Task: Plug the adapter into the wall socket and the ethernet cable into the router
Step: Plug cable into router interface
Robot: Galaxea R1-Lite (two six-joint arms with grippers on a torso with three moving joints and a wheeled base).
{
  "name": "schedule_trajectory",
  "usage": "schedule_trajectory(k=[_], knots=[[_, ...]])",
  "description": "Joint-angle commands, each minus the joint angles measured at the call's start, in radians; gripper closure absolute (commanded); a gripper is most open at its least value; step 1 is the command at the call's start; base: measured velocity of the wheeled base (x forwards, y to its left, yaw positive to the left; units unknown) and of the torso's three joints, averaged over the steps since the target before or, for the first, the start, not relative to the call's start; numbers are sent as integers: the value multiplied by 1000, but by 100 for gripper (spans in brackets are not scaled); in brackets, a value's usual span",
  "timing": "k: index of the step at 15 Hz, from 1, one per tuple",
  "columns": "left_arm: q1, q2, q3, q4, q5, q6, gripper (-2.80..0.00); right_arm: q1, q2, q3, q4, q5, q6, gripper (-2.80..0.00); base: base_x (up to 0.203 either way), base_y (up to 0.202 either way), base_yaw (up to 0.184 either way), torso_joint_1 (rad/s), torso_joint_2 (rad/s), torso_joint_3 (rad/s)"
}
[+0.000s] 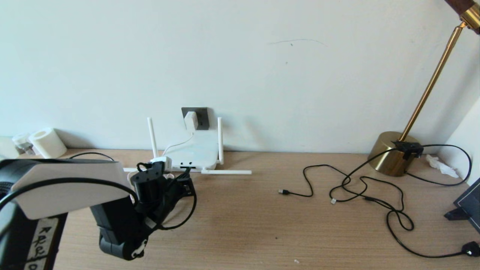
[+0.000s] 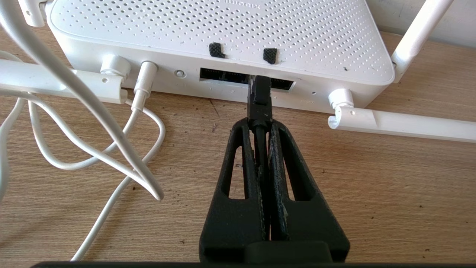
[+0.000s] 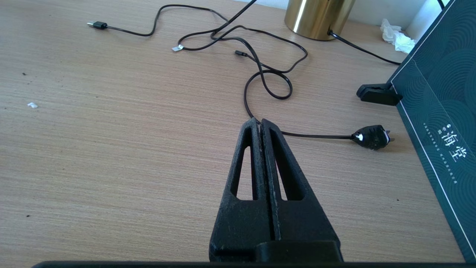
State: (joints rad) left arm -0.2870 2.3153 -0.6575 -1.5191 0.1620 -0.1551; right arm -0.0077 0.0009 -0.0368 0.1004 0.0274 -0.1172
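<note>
- The left gripper [image 2: 260, 124] is clenched on the ethernet cable [image 2: 260, 96] just behind its plug, and the plug's tip sits at the mouth of the dark port strip on the router [image 2: 223, 33], near the back edge of the desk [image 2: 372, 193].
- To do this step well, I judge the plug should stay square to the port and level with the desk, pushed straight in until it seats; it looks slightly off-centre, so a small sideways correction may be needed before pressing.
- The loose white cord [image 2: 93, 111] beside the gripper should not be dragged along.
- The adapter [image 1: 190, 120] already sits in the wall socket [image 1: 200, 112] above the router.
- The right gripper [image 3: 260, 123] is clamped on nothing, over bare desk toward the right side, near thin black cables [image 3: 267, 74].
- How deep the plug is, and whether its latch has caught, cannot be made out; in the head view the left arm hides the plug.
</note>
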Motion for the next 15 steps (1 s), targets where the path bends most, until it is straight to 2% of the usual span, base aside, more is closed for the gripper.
schedule_trajectory(k=[1,15], knots=[[0,3,-6,-11,1,-1,0,0,1,0,1,0,-1,0,0,0,0,0,0,0],[-3,29,-36,-11,-1,-1,0,0,1,0,2,0,-1,0,0,0,0,0,0,0]])
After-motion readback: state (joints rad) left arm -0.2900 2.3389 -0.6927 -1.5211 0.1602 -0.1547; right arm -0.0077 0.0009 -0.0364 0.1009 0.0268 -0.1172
